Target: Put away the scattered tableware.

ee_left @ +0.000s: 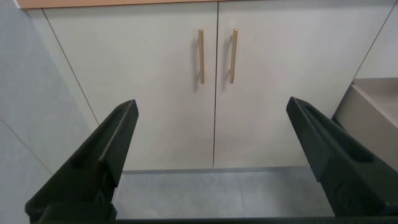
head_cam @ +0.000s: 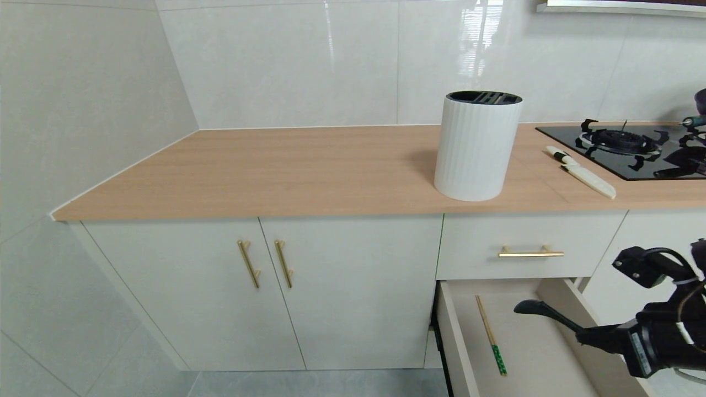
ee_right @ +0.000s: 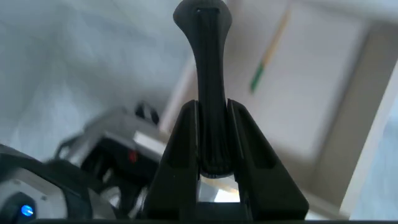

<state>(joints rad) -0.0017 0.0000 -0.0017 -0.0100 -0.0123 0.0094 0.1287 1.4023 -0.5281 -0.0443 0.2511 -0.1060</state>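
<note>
My right gripper (head_cam: 598,336) is shut on a black utensil (head_cam: 543,310), held by its handle, whose rounded end sticks out over the open drawer (head_cam: 448,325) at the lower right. The right wrist view has the same black utensil (ee_right: 203,68) clamped between the fingers of that gripper (ee_right: 211,155), above the drawer floor (ee_right: 323,99). A pair of wooden chopsticks with green tips (head_cam: 491,337) (ee_right: 268,50) lies inside the drawer. A white-handled knife (head_cam: 582,172) lies on the wooden countertop (head_cam: 276,171). My left gripper (ee_left: 211,106) is open and empty, low before the cabinet doors.
A white ribbed knife block (head_cam: 477,146) stands on the counter left of the knife. A black gas hob (head_cam: 623,144) sits at the far right. Two cabinet doors with gold handles (ee_left: 201,56) are closed. A shut drawer with a gold handle (head_cam: 530,253) is above the open one.
</note>
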